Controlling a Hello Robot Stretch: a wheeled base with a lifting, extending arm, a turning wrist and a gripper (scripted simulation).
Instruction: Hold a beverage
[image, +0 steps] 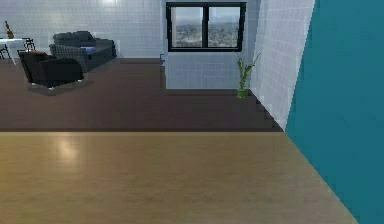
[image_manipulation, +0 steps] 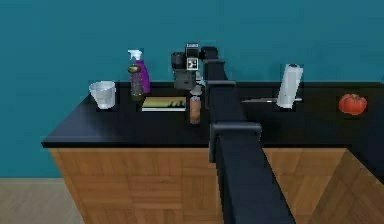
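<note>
Arm (image_manipulation: 236, 150) out, gripper (image_manipulation: 188, 84) by brown bottle (image_manipulation: 196, 106) on black counter (image_manipulation: 100, 126); can't tell if holding anything.

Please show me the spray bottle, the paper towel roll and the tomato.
spray bottle (image_manipulation: 145, 76), arm side view, purple body.
paper towel roll (image_manipulation: 289, 86), arm side view, white side.
tomato (image_manipulation: 352, 103), arm side view, red middle.

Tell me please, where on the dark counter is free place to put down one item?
Free: the counter front strip in front of the white cup, and the gap between paper roll and red tomato. Crowded: around the spray bottle, flat yellow pad and brown bottle by the end effector.
</note>
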